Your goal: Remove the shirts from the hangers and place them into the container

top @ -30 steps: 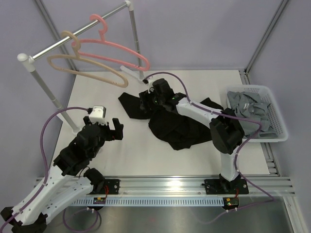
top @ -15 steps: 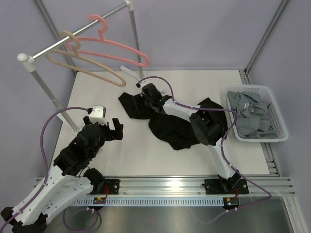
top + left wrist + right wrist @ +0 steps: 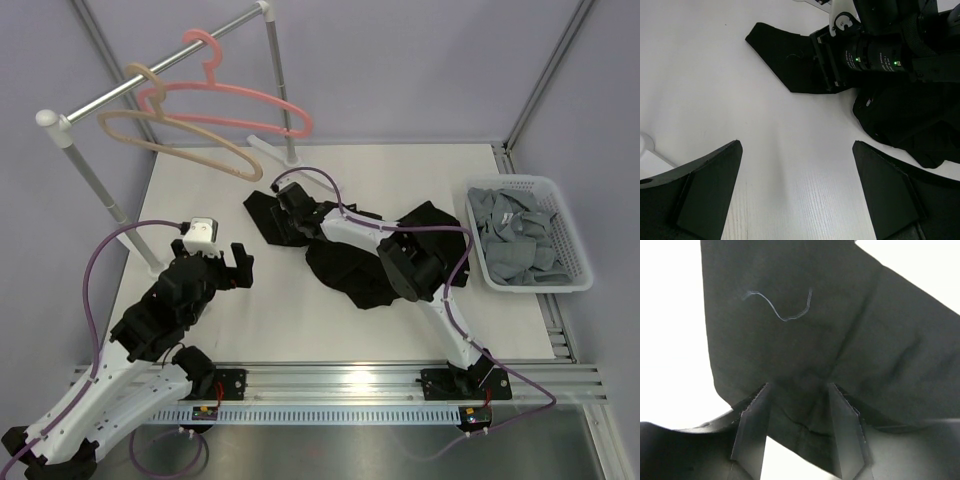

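Right tool (image 3: 799, 390) sits on the black shirt (image 3: 805, 315) sleeve's far-left end, jaws part-open astride a fold; the container (image 3: 540, 288) lies off right.

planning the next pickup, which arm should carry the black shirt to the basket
Right. The right gripper straddles the black shirt cloth, and the basket sits on its side. The left gripper hangs open over the table, apart from the shirt.
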`<state>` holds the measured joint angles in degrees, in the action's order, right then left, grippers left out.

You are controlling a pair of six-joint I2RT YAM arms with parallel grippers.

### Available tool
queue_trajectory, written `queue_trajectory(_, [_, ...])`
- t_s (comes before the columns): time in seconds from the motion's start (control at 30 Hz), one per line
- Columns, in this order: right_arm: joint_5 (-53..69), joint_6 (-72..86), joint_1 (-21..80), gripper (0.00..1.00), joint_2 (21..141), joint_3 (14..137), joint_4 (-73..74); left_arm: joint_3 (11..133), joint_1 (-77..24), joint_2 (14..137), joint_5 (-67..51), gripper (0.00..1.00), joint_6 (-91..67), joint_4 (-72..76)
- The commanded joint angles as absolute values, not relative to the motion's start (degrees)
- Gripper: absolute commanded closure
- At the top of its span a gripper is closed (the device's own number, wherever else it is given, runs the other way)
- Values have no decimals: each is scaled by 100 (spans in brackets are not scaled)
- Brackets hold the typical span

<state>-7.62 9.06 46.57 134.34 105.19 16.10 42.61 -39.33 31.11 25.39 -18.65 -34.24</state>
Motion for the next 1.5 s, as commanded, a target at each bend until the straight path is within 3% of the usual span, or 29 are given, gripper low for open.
queue_trajectory(0.0, [-1239, 1011, 4772, 57, 13491, 10792, 2151, 4254, -3911, 3015, 2628, 1, -1916, -3208])
queue_trajectory(0.07, [-1213, 1107, 4799, 67, 13535, 10933, 2346, 4254, -3902, 2997, 2680, 1, -1916, -3208])
queue_trajectory(0.1, [-1230, 1134, 4816, 79, 13526, 10925, 2425, 4245, -3902, 2971, 2698, 1, -1916, -3208])
queue_trajectory(0.23, [-1187, 1309, 4887, 100, 13307, 10636, 2303, 4245, -3911, 2936, 2733, 1, -1907, -3208])
queue_trajectory(0.63, [-1511, 1362, 4887, 100, 11524, 9053, 1714, 4228, -3902, 2927, 2760, 1, -1934, -3208])
queue_trajectory(0.93, [-3153, 1694, 4790, 100, 9415, 8131, 1880, 4228, -3894, 2953, 2751, 1, -1934, -3208])
queue_trajectory(1.33, [-3270, 3672, 3411, 100, 6866, 4566, 2356, 4236, -3894, 3041, 2672, 1, -1942, -3208])
queue_trajectory(1.47, [-3032, 4095, 3147, 100, 6504, 4017, 2574, 4236, -3885, 3085, 2637, 1, -1951, -3208])
